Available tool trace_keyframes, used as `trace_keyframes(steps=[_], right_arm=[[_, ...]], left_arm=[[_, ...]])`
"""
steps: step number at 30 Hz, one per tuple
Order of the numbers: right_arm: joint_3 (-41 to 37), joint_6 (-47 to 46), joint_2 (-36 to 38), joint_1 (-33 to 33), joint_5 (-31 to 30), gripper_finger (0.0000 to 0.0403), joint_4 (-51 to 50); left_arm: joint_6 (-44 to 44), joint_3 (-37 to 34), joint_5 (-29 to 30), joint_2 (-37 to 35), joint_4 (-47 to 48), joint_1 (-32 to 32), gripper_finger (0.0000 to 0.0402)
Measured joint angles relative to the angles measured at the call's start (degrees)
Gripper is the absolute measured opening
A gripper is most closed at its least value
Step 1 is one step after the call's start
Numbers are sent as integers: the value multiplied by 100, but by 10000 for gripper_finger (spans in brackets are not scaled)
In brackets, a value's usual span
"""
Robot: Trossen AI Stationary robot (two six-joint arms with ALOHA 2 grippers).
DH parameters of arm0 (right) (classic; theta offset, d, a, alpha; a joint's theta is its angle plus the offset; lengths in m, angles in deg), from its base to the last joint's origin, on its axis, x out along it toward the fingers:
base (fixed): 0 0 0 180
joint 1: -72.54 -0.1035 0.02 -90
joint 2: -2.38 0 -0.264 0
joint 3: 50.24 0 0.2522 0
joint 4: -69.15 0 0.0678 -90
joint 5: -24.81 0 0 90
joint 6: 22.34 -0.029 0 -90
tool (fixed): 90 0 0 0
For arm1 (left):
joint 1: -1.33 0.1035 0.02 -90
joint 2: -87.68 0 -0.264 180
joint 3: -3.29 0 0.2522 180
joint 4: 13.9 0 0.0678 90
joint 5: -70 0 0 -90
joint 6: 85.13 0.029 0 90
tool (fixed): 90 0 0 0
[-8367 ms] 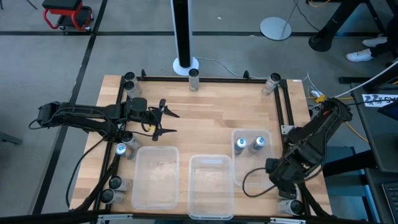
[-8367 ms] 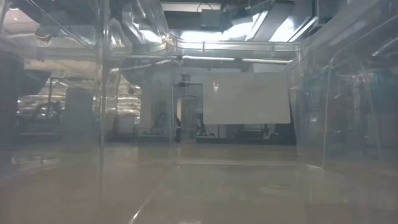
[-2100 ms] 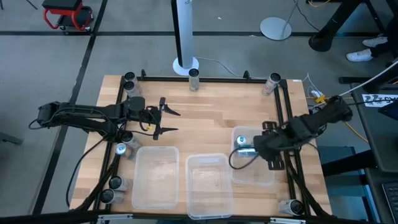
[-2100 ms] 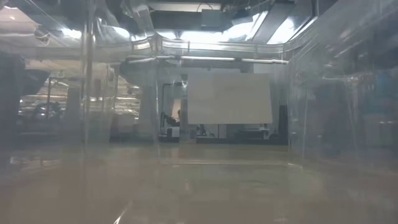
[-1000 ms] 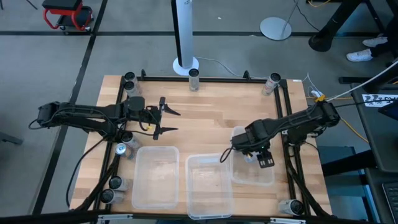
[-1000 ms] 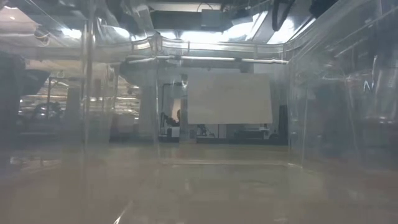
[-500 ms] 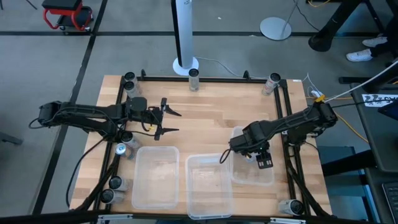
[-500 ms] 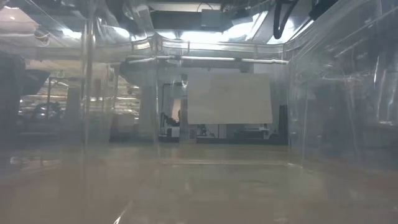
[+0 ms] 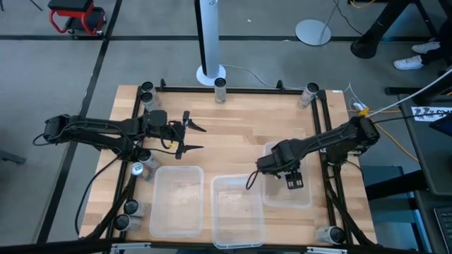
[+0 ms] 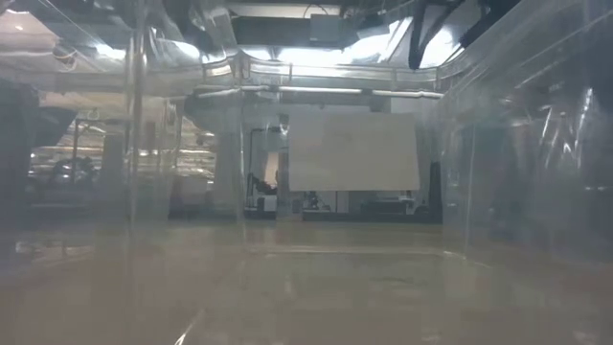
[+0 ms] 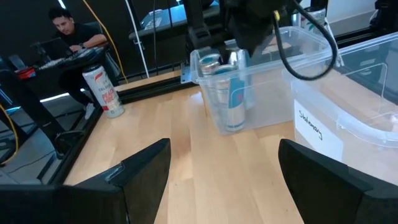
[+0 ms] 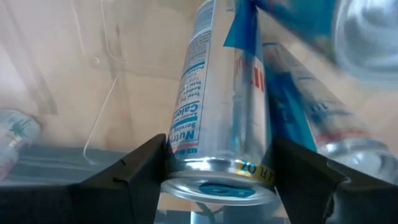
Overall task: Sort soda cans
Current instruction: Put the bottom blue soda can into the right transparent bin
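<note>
Three blue-and-silver soda cans (image 11: 231, 93) are in the far left corner of the right clear bin (image 9: 300, 201). My right gripper (image 9: 272, 166) reaches into that bin from above and is shut on one can (image 12: 224, 106); the other two cans stand right beside it. My left gripper (image 9: 192, 137) is open and empty, level above the table's left half, and it points toward the right bin (image 11: 311, 68). More cans stand at the table's edges, such as one at the far edge (image 9: 220, 85) and one at the left edge (image 9: 138, 169). My right gripper pinches the can's upper end (image 12: 186, 158) between its two fingers (image 12: 140, 177), one on each side. The fingers come from above and point down along the can. The can runs away below them inside the bin; I cannot tell whether its base is on the bin's floor.
Three clear bins stand in a row at the near edge: left (image 9: 176, 201), middle (image 9: 238, 212), right. A black frame rail (image 9: 328, 141) runs round the table. A white-and-red can (image 11: 102, 90) stands by the far rail. A person (image 11: 68, 31) sits beyond the table.
My right gripper has shifted a little toward the table's left over the right bin, staying low in the bin's far left corner.
</note>
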Motion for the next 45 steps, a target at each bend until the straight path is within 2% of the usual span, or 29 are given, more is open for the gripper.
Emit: trace_keyframes(steps=[9,25,35,45], right_arm=[[-389,-22,-1,-2,179,257,187],[-355,2,-3,0,379,257,192],[381,-12,-8,0,542,257,-278],[412,136,-98,0,562,257,-294]], left_arm=[[-2,0,0,0,10,0,288],[-22,0,-13,0,1,-2,288],[-9,-7,-24,0,0,-1,288],[-7,-9,-24,0,-1,-2,288]])
